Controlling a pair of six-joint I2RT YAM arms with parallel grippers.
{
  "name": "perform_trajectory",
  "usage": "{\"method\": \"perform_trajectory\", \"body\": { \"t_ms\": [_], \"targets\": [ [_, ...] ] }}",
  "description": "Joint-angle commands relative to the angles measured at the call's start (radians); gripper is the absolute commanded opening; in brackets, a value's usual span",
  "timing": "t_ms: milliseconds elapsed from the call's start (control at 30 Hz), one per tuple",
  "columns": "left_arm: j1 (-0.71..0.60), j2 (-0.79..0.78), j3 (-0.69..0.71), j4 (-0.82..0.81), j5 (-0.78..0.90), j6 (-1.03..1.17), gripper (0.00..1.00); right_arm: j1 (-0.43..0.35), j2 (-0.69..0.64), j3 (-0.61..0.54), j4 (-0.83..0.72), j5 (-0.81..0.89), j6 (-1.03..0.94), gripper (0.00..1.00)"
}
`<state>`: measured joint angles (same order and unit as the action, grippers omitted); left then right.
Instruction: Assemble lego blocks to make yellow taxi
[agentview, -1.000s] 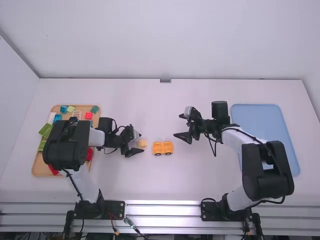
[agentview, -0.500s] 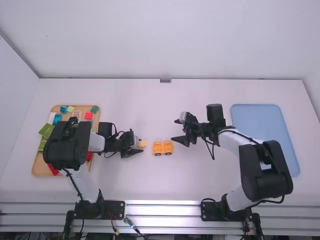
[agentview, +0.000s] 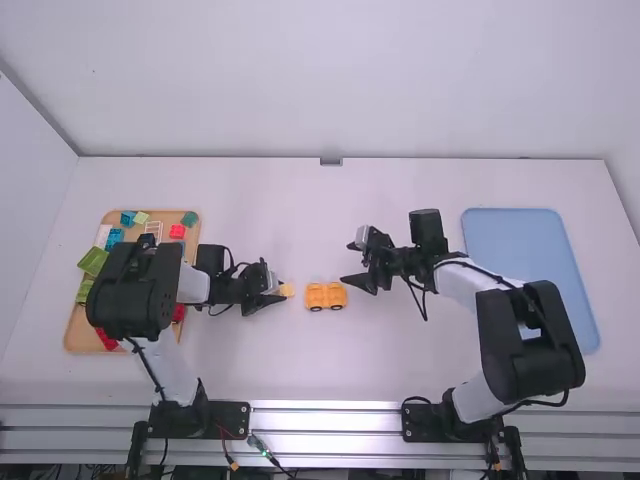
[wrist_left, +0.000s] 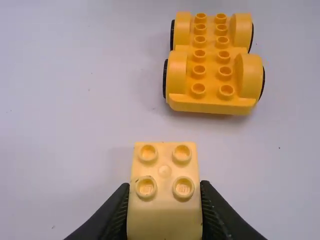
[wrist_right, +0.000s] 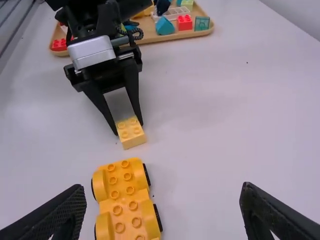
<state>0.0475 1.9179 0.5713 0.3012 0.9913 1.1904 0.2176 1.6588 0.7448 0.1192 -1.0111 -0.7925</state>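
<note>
High view: my left gripper (agentview: 280, 291) clamps pale block (wrist_left: 164, 215), wheeled base's (agentview: 326, 297) 9 o'clock; right gripper (agentview: 348, 262) spread, 1–2 o'clock.

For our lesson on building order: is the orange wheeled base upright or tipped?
Upright: the wheeled base shows its studs facing up in the left wrist view, wheels along both sides.

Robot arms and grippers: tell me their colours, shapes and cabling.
The left arm and right arm have white links, bulky rounded black joints and thin black cables running alongside. The left gripper is black with two tapering fingers and a silver-grey piece across its body. The right gripper has two black fingers with finely ribbed surfaces.
</note>
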Motion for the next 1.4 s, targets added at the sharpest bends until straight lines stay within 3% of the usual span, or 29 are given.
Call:
{"method": "perform_trajectory", "body": {
  "t_ms": [0, 67, 167, 367, 667, 800, 1367],
  "targets": [
    [-0.008, 0.016, 0.009, -0.003, 0.01, 0.004, 0.32, -0.002, 0.004, -0.007, -0.005, -0.009, -0.001, 0.81],
    [-0.008, 0.016, 0.009, -0.004, 0.01, 0.004, 0.33, -0.002, 0.004, -0.007, -0.011, -0.005, -0.002, 0.81],
    [-0.009, 0.016, 0.009, -0.004, 0.01, 0.004, 0.48, 0.0, 0.004, -0.007, -0.018, 0.015, -0.002, 0.81],
    [-0.016, 0.016, 0.011, 0.001, 0.013, 0.004, 0.59, 0.0, 0.004, -0.007, -0.022, 0.013, -0.002, 0.81],
    [-0.031, 0.016, 0.011, 0.011, -0.008, 0.003, 0.49, 0.0, 0.004, -0.006, -0.022, 0.013, -0.001, 0.81],
    [-0.037, 0.016, 0.011, 0.014, -0.014, 0.003, 0.33, 0.0, 0.004, -0.006, -0.022, 0.014, -0.001, 0.81],
    [-0.042, -0.013, 0.011, 0.111, -0.01, -0.154, 0.31, 0.005, 0.004, -0.036, -0.079, 0.015, -0.098, 0.81]
  ]
}}
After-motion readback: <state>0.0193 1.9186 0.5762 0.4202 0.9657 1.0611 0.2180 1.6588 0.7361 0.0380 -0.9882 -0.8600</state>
